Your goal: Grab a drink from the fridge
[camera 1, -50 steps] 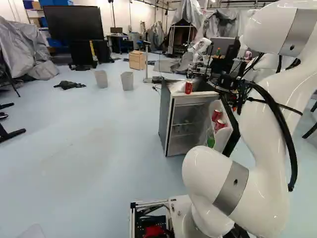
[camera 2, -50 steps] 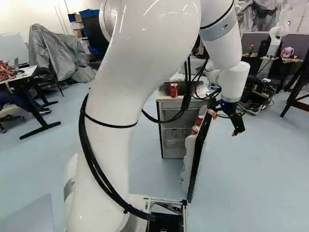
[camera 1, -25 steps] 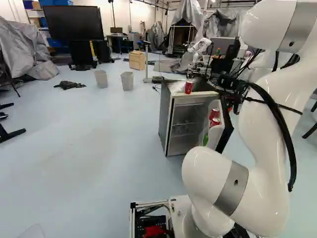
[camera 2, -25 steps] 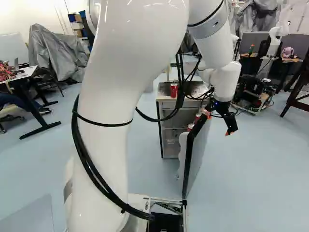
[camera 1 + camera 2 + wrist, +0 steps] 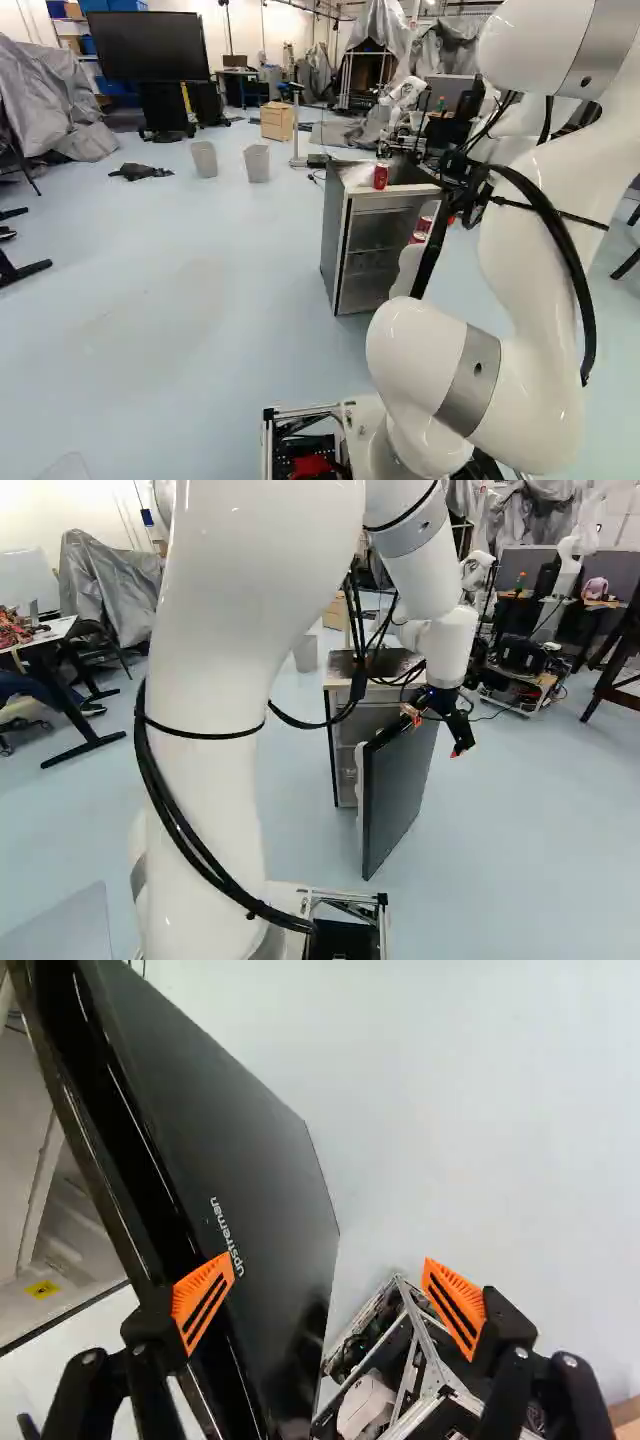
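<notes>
Right base view, right of centre: gripper [image 5: 434,732] wide open at the black door [image 5: 400,790]; left base view, upper right: red can [image 5: 381,176] atop the fridge [image 5: 375,255], other cans [image 5: 417,239] in the door

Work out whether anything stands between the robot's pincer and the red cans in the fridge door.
Yes, the fridge door itself: the pincer is by its dark outer face, while the two visible red cans sit on its inner side. The door panel is in the way.
</notes>
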Controlling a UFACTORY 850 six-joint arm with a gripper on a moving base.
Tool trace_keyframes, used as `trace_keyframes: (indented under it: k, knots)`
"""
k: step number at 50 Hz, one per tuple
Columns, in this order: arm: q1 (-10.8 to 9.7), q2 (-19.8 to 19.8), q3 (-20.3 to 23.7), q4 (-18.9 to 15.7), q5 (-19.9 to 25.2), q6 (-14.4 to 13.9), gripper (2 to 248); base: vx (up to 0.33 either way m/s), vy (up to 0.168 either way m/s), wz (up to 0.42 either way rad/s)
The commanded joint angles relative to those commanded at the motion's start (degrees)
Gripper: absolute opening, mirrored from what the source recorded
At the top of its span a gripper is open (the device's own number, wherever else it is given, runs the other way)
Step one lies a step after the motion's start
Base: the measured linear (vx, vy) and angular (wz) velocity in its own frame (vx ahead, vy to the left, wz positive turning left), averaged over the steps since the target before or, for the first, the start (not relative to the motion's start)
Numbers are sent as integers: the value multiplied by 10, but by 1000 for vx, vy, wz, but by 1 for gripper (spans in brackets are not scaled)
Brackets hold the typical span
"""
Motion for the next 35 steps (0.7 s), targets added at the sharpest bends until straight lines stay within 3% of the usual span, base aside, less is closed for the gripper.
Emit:
trace_keyframes:
  k: [35]
  knots:
    - [58, 28, 37, 0, 0, 0, 247, 0, 0, 0]
